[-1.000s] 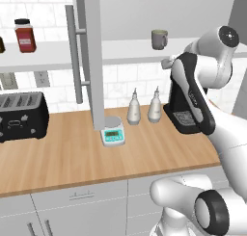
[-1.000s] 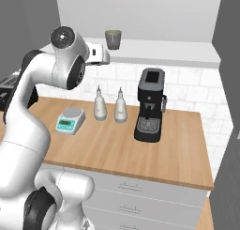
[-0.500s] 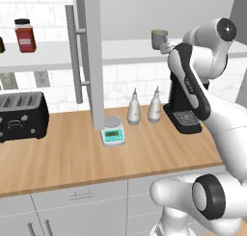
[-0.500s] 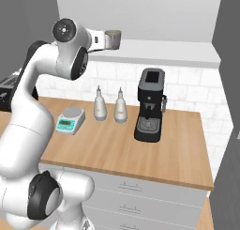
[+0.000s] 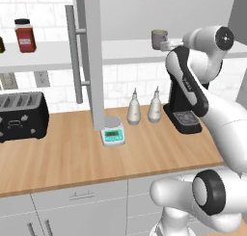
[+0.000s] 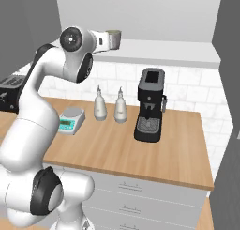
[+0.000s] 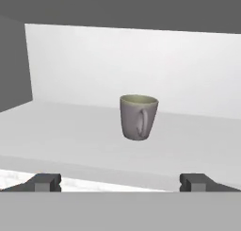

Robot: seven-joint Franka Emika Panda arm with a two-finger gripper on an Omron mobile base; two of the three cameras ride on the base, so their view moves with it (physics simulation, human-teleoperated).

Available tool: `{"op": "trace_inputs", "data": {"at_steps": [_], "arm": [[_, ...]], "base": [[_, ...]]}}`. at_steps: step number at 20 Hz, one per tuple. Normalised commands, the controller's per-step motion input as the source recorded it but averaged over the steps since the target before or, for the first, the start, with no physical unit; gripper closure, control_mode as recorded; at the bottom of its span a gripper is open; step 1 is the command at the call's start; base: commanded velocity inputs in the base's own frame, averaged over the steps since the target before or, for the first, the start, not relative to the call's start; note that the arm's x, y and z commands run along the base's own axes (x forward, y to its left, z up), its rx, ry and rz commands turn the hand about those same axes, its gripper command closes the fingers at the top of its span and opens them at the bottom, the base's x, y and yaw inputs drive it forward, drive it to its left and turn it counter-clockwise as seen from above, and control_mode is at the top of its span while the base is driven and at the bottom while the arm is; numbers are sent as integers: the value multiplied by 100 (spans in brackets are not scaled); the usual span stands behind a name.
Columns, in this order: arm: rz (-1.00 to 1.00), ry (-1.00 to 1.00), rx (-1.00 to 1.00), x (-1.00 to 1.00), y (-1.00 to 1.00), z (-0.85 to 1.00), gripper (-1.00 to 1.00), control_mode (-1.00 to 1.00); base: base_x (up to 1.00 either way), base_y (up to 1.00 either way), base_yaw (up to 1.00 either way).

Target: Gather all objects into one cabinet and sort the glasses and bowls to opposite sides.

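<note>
A dull grey-green mug (image 5: pixel 159 39) with a handle, one of the glasses, stands upright on the white shelf board (image 5: pixel 120 49) of the open cabinet. My gripper (image 5: pixel 167 45) is level with it, just to its right, and open, with nothing between the fingers. In the right base view the gripper (image 6: pixel 107 40) reaches toward the mug (image 6: pixel 114 39) from the left. The hand view has the mug (image 7: pixel 138 117) centred ahead on the shelf (image 7: pixel 70 131), handle facing me, beyond the wide-apart gripper (image 7: pixel 120 182). The bowls are out of view.
A grey door (image 5: pixel 91 61) with a long bar handle hangs left of the open cabinet. A red-filled jar (image 5: pixel 25 35) sits on the left shelf. On the wooden counter (image 5: pixel 72 158) stand a toaster (image 5: pixel 19 115), a scale (image 5: pixel 113 134), two spouted bottles (image 5: pixel 134 109) and a coffee machine (image 6: pixel 151 104).
The arm has swung up and the gripper has risen from below and right of the mug to shelf level beside it. The jaws stayed open. The mug has not moved.
</note>
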Motion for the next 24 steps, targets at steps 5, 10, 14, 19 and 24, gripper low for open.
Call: {"op": "trace_inputs", "data": {"at_steps": [5, 10, 14, 19, 24], "arm": [[-1, 6, 7, 10, -23, 6, -100, -100], [0, 11, 5, 27, -19, 1, -100, -100], [0, 4, 5, 23, 0, 0, -100, -100], [0, 2, 6, 20, 0, 0, -100, -100], [0, 1, 1, 36, 1, -8, -100, -100]], "base": [[0, 0, 0], [0, 0, 0], [0, 0, 0], [0, 0, 0], [0, 0, 0]]}}
